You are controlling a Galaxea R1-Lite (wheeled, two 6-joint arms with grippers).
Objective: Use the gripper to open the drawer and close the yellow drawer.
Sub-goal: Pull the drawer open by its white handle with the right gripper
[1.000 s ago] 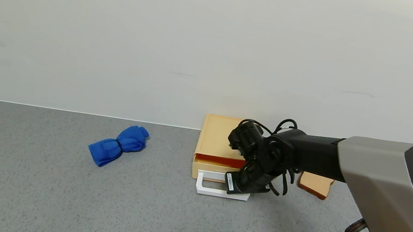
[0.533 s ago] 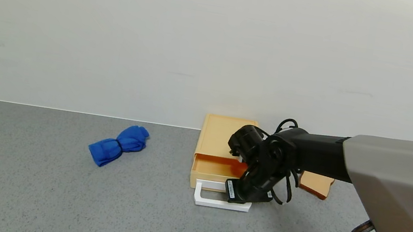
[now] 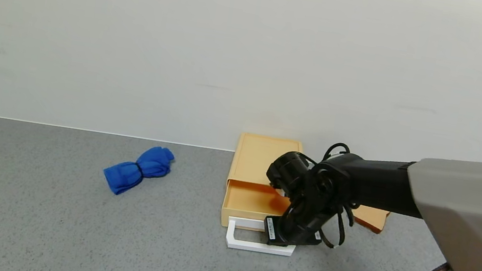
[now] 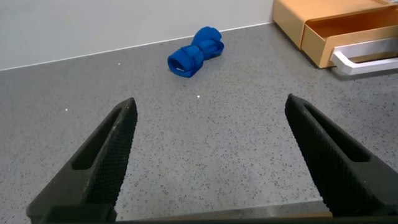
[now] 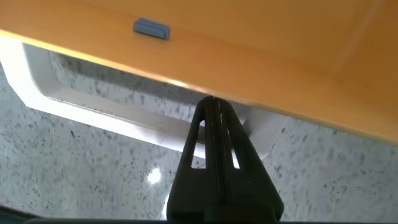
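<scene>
Drawer [image 3: 253, 180]: smooth plastic, pale yellow-tan, satin finish. Handle [image 3: 253, 242]: white plastic, smooth, slightly glossy. Table [image 3: 42, 220]: grey speckled surface, stone-like, with a faint sheen. Cloth [image 3: 138, 169]: blue knitted fabric, soft and matt. Right gripper [image 5: 214, 127]: black matt plastic, fingers pressed together. Left gripper [image 4: 211, 162]: same matt black finish, fingers spread apart. Wall [image 3: 141, 34]: matt white.

Head view: high, looking forward and down across the grey speckled countertop [image 3: 42, 220] to the white wall.

Left wrist view: low, near the surface, sharing the pale yellow-tan plastic drawer box [image 4: 336, 28] [image 3: 260, 167].

Right wrist view: very close on its white rectangular loop handle [image 5: 93, 106] [image 3: 253, 242].
</scene>
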